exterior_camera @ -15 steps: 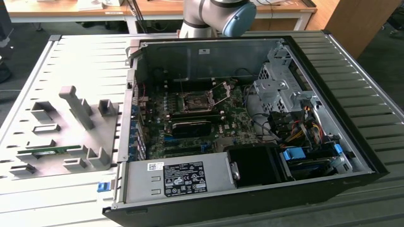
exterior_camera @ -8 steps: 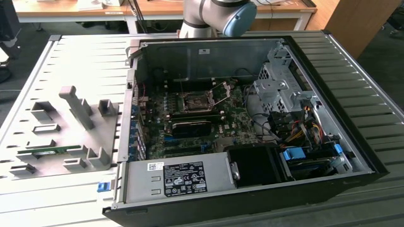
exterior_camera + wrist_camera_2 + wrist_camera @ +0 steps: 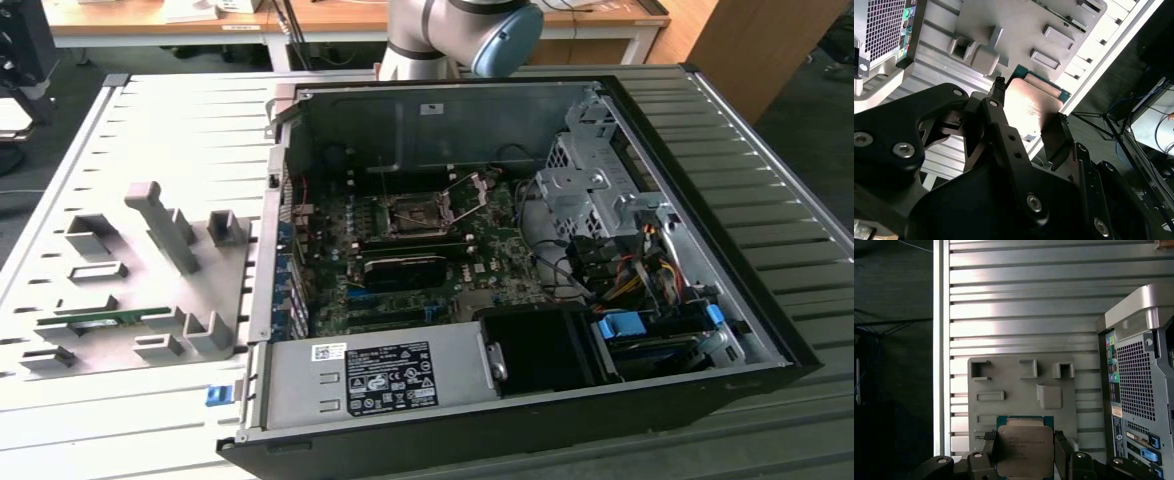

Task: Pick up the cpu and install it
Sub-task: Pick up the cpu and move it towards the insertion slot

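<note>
The cpu (image 3: pixel 1024 452), a flat square chip with a silver-grey top and green rim, hangs between my gripper's (image 3: pixel 1025 440) two black fingers, high above the table. In the second wrist view the cpu (image 3: pixel 1036 97) sits the same way in the gripper (image 3: pixel 1029 104), one fingertip (image 3: pixel 998 86) on each opposite edge. The gripper is shut on it. In the exterior view the black motherboard socket (image 3: pixel 418 212) lies inside the open computer case (image 3: pixel 747 300), its metal frame swung up.
A grey fixture plate (image 3: pixel 147 300) with raised holders lies on the slatted table (image 3: pixel 174 130) at the exterior view's left, a green memory stick (image 3: pixel 100 318) on it. The arm's base (image 3: pixel 454 35) stands behind the case. The case's rear panel (image 3: pixel 1136 390) stands beside the plate (image 3: pixel 1019 385).
</note>
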### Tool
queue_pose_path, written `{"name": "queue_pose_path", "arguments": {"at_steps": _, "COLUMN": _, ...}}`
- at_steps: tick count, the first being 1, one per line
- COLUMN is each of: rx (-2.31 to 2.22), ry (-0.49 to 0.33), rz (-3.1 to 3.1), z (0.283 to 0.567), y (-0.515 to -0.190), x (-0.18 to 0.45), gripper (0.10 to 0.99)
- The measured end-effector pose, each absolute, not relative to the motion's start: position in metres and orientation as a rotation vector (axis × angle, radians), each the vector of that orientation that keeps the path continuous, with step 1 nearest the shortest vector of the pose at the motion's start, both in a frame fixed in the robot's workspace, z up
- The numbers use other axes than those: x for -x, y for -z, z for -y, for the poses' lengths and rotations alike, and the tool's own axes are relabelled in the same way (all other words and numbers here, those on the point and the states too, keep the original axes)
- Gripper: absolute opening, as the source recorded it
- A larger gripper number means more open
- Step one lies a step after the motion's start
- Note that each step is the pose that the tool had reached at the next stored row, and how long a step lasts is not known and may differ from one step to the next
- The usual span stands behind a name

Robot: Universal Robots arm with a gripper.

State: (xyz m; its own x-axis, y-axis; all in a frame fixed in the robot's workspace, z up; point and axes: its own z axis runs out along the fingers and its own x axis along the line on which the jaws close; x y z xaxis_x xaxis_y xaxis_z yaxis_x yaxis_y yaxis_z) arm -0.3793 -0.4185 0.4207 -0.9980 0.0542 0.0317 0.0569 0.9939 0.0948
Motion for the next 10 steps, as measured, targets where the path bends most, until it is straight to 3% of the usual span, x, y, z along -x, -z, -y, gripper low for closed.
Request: {"name": "queue_pose_path", "arguments": {"at_steps": 10, "rx": 0.087, "ry": 0.149, "rz": 3.108, "z": 0.4186, "y": -0.4207, "x": 0.3742, "gripper": 0.541}}
